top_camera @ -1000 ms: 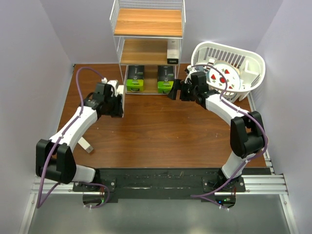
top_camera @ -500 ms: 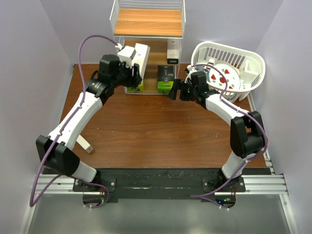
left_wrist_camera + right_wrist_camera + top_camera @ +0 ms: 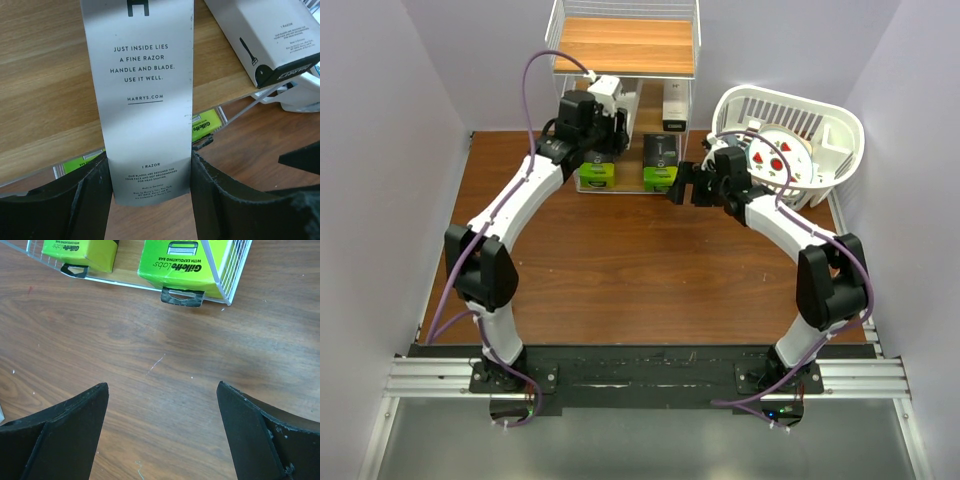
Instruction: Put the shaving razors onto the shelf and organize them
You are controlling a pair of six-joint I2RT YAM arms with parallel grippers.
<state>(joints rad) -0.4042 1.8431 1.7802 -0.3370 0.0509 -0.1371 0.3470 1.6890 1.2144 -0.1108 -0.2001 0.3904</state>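
My left gripper (image 3: 616, 108) (image 3: 150, 172) is shut on a slim white razor carton (image 3: 145, 75) (image 3: 626, 98) and holds it just over the middle wooden tier (image 3: 45, 75) of the shelf (image 3: 625, 45). A second white carton (image 3: 674, 105) (image 3: 270, 35) stands at that tier's right end. Two black packs with lime-green ends (image 3: 597, 168) (image 3: 660, 170) lie side by side on the bottom tier, their green ends (image 3: 82, 252) (image 3: 187, 262) also in the right wrist view. In front of the right pack, above the table, my right gripper (image 3: 680, 186) (image 3: 162, 400) is open with nothing between its jaws.
A white slatted basket (image 3: 835, 130) holding a round white dish with red marks (image 3: 780, 152) stands right of the shelf, close behind the right arm. The shelf's wire corner (image 3: 230, 270) is just ahead of the right gripper. The brown tabletop (image 3: 640, 270) stretches toward the arm bases.
The left arm has carried the white carton, already in its grip, from beside the shelf's left side and swung it up and right, over the middle tier. The right arm has stayed put.
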